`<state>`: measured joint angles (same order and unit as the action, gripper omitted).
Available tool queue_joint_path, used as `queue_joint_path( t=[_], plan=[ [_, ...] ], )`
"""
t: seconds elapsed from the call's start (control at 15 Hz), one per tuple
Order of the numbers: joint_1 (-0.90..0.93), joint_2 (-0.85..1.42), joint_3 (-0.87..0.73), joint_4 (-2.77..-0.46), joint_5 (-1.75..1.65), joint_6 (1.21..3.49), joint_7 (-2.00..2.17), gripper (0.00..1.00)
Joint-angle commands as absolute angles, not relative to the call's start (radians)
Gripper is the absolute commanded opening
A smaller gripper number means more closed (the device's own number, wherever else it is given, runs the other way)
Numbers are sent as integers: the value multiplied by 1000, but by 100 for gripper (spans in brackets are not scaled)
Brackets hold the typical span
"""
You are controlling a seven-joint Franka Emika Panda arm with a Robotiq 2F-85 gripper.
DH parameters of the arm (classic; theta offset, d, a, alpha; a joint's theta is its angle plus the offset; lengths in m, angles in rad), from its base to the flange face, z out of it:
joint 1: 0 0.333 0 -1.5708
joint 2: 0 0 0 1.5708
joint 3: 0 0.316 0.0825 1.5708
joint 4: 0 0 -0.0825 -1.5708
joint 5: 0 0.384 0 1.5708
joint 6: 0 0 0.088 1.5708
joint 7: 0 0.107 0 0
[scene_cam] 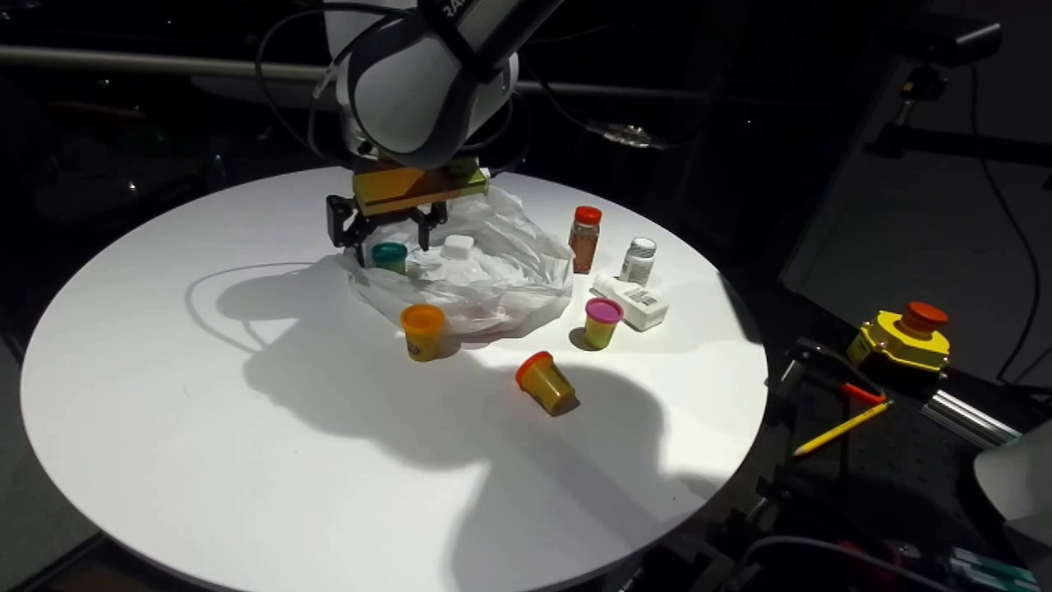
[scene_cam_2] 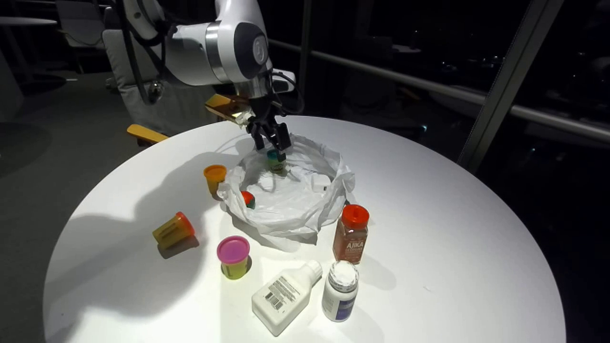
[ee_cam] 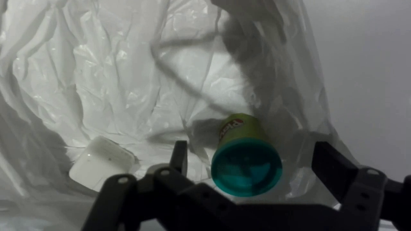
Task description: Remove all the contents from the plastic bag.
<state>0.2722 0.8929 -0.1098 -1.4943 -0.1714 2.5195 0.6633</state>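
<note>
Black fingers point(ee_cam: 334, 173) stand wide apart, the teal-lidded cup point(ee_cam: 246, 157) untouched between them.

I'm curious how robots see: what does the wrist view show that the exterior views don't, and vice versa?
Only the wrist view: partly readable lettering on the teal-lidded cup.

Only the exterior views: the arm, orange-lidded cup, pink-lidded cup, tipped red-lidded cup, red-capped bottle, standing white bottle, lying white bottle and, in an exterior view, a red piece inside the plastic bag.

Shared: the bag with that cup and a white block in it, the table and the open gripper.
</note>
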Motion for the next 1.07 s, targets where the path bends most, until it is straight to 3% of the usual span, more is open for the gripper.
queue_joint_path(
  t=[0.0,0.53,1.0],
  plan=[
    [249,984,-92,-1356,-125,2481,588,100],
    [253,964,-137,-1374,-105,2535,613,100],
    [210,975,-68,-1382,-40,2552,531,100]
  ],
)
